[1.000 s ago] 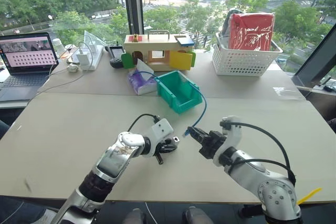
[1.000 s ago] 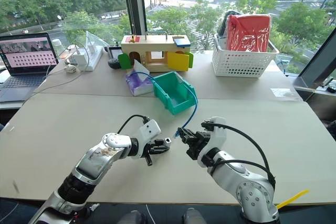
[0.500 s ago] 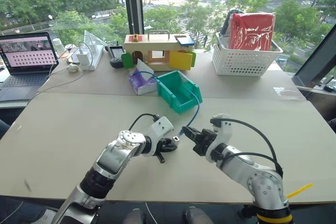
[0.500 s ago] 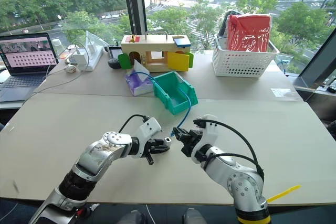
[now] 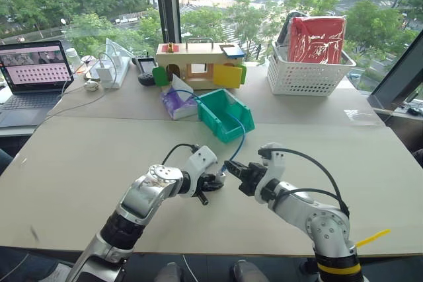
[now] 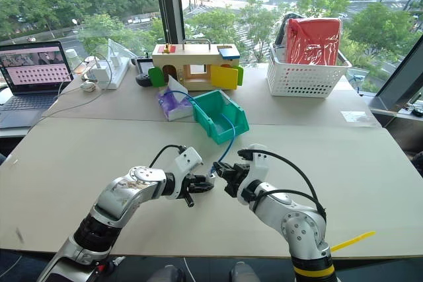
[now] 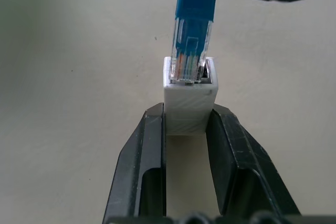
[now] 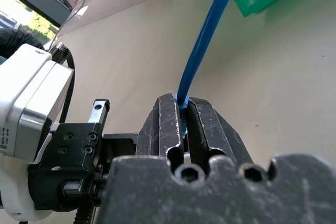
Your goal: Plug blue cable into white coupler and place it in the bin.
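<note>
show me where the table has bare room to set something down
Bare: the wide front-left stretch of the beige table, between the open laptop and the robot's arms, and the front-right stretch below the white lattice basket. Crowded: the back edge, around the wooden box with coloured doors and the teal-green plastic bin.

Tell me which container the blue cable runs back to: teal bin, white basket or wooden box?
The teal bin. The blue cable arcs from its cut-away front to the right gripper; the white basket and wooden box stand apart.
</note>
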